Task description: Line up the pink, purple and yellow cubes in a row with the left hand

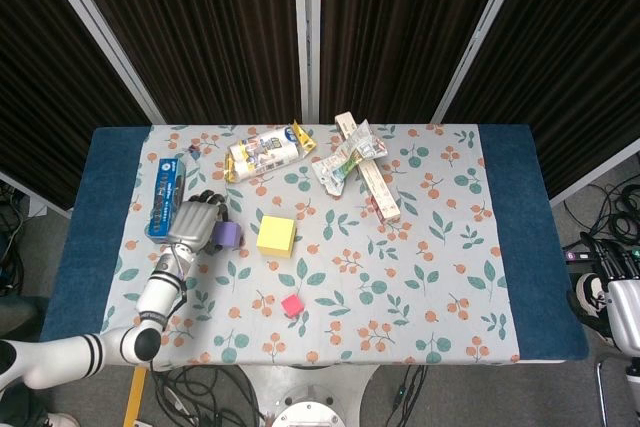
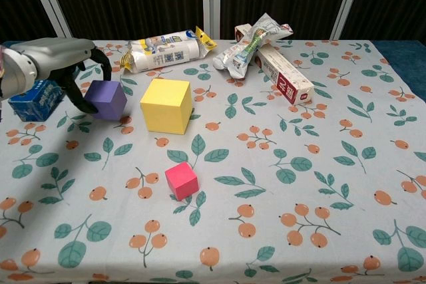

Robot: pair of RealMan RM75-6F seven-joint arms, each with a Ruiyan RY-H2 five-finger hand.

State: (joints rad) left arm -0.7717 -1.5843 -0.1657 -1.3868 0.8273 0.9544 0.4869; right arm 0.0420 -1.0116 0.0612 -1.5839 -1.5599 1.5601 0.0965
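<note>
My left hand grips the purple cube from its left side, with the fingers behind it and the thumb at its front. The cube is held just left of the larger yellow cube, a small gap between them. Whether it touches the cloth I cannot tell. Nearer the table's front lies the small pink cube, on its own. My right hand hangs off the table's right side, partly cut by the frame edge, its fingers unclear.
A blue box lies just left of my left hand. At the back are a snack bag, a crumpled wrapper and a long carton. The floral cloth covers the table.
</note>
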